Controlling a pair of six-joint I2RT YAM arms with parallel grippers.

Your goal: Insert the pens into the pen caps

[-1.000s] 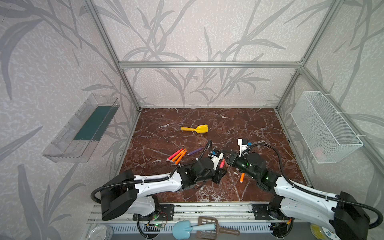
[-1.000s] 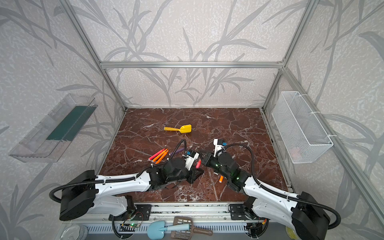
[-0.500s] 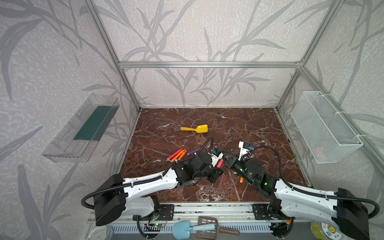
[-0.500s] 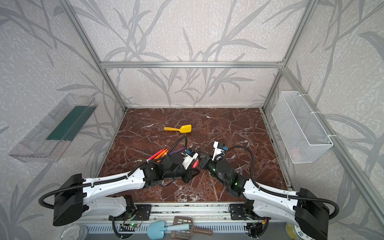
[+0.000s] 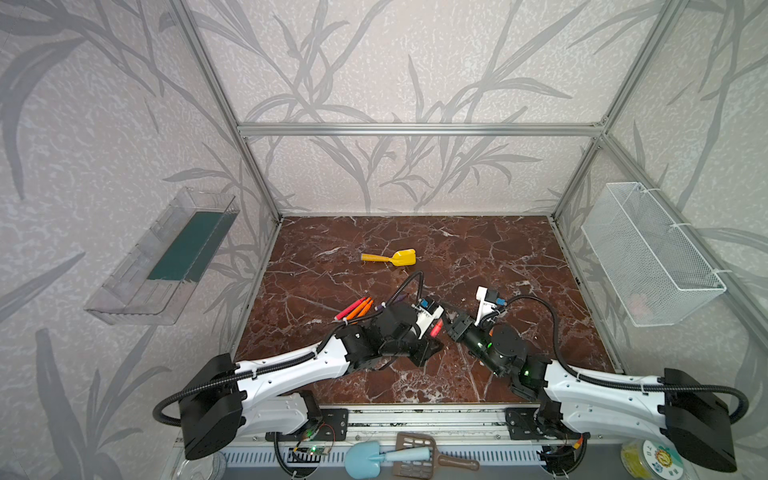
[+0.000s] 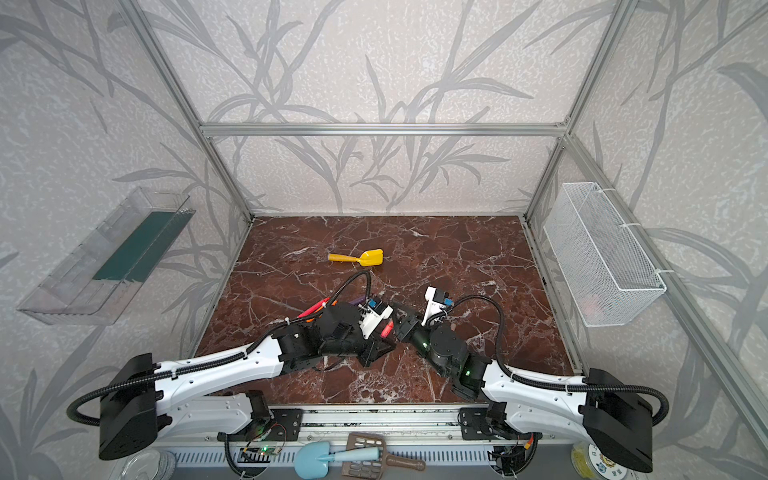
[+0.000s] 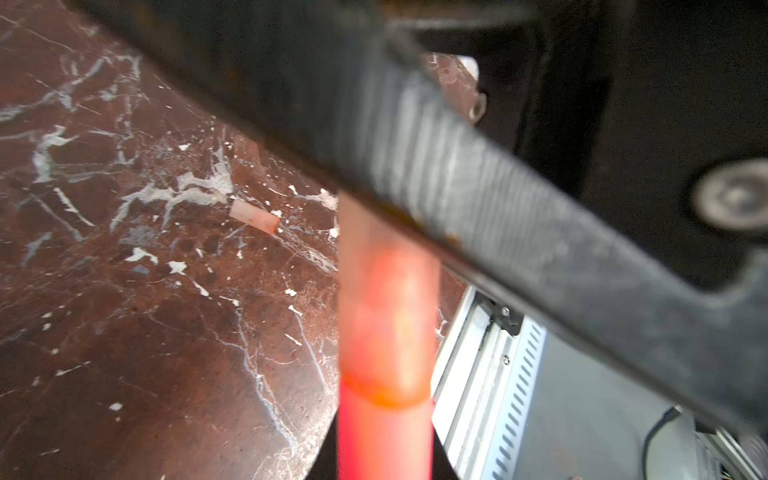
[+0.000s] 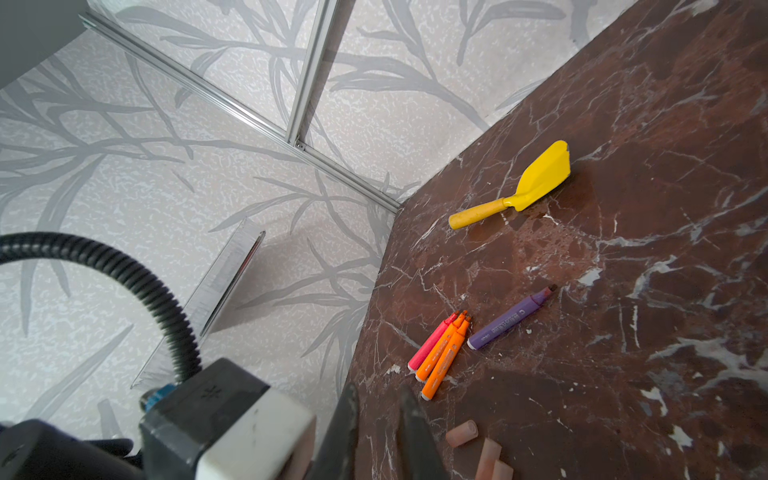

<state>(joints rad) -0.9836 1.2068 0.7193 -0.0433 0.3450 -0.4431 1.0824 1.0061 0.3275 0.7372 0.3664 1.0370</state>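
At the front middle of the surface (image 5: pixel 478 249), the left tool (image 5: pixel 432 343) is clamped tight on a pink-red pen (image 5: pixel 436 328). In the left wrist view the stretch of pen nearest the tool looks paler, perhaps a cap seated over the tip, though blur leaves that unsure. The right tool (image 5: pixel 449 327) is closed too, just beside that pen, and I can see nothing between its fingers. The held pen pokes out between the two tools, its free end toward the right one, so either arm reaches it.

Further out, loose pen caps (image 8: pixel 461 433) lie just past the right tool, and another (image 7: pixel 254 216) shows in the left wrist view. The other pens (image 8: pixel 440 353), one pink and two orange side by side plus a purple one (image 8: pixel 511 318), lie back-left of the left tool. Their long axes run front-left to back-right, and they are nearer the left arm.
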